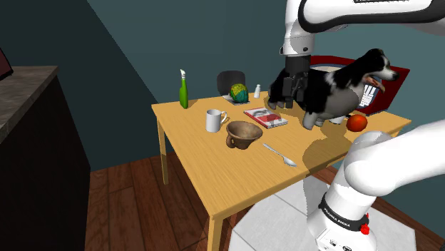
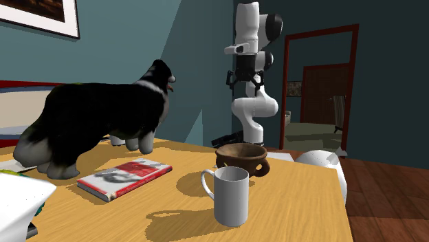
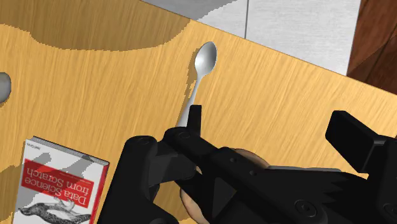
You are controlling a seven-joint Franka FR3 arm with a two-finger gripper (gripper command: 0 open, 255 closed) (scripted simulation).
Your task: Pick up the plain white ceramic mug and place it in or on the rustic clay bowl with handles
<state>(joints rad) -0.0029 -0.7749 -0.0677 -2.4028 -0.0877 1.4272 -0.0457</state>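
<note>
Jaws: apart, clasping nothing; your gripper [image 1: 284, 102] hangs near the book [image 1: 265, 117] | white mug [image 1: 213, 120]: upright on the table [image 1: 214, 178], well apart from them, just beside the brown handled bowl [image 1: 244, 134].

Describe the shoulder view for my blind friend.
A white mug stands beside a brown two-handled bowl on a wooden table. The white arm's black jaws hang near a red book and a black-and-white dog.

Wooden table [image 1: 214, 175] carries: white mug [image 1: 213, 120], brown handled bowl [image 1: 244, 134], spoon [image 1: 279, 155], red book [image 1: 266, 117], green bottle [image 1: 183, 91], dog figure [image 1: 342, 89].
</note>
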